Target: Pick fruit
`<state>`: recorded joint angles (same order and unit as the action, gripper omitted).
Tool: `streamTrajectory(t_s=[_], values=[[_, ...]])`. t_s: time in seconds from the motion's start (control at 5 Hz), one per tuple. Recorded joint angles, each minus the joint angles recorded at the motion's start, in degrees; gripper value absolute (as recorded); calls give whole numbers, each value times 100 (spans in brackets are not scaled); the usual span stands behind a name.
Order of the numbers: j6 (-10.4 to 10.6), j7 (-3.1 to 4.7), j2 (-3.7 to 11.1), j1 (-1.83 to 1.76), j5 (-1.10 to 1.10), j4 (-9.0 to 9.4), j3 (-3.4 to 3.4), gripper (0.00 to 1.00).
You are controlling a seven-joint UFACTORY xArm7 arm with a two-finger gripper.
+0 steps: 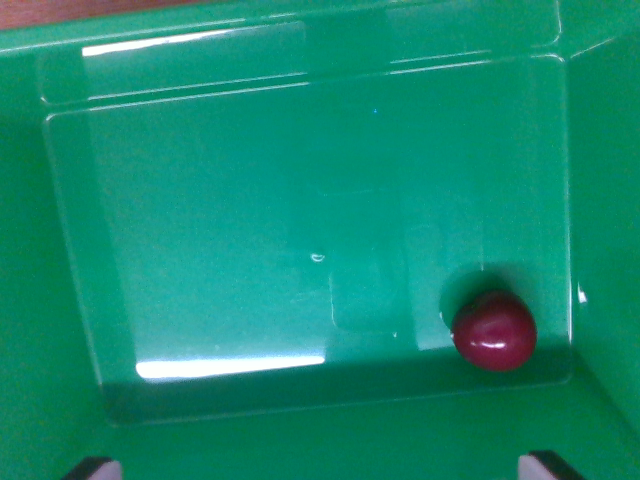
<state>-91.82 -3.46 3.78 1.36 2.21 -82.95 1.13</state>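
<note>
Wrist view: green plastic bin (300, 210) fills the frame, glossy floor with glare streaks. One dark red fruit (494, 331), lower right of the floor, near the right wall. Claw (325, 466): two tips at bottom edge, spread apart, holding nothing.

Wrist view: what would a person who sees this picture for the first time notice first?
The eye goes first to the dark red fruit, alone on the floor of the green bin, near the corner at the wrist view's lower right. Next come the bright white reflections on the glossy floor. At the bottom edge, two dark tips of the tool peek in, set wide apart.
</note>
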Motion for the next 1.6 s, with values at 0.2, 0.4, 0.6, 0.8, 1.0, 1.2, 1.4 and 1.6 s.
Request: streamTrajectory(t_s=[0.2, 0.4, 0.6, 0.8, 1.0, 1.2, 1.4, 1.6], values=[[0, 0, 0, 0, 0, 0, 0, 0], [141, 7, 29, 9, -50, 115, 10, 0], [141, 7, 29, 9, -50, 115, 10, 0], [306, 16, 62, 20, -109, 248, 21, 0], [306, 16, 62, 20, -109, 248, 21, 0], [497, 26, 101, 33, -177, 403, 34, 0], [497, 26, 101, 33, -177, 403, 34, 0], [696, 36, 142, 46, -247, 565, 47, 0]])
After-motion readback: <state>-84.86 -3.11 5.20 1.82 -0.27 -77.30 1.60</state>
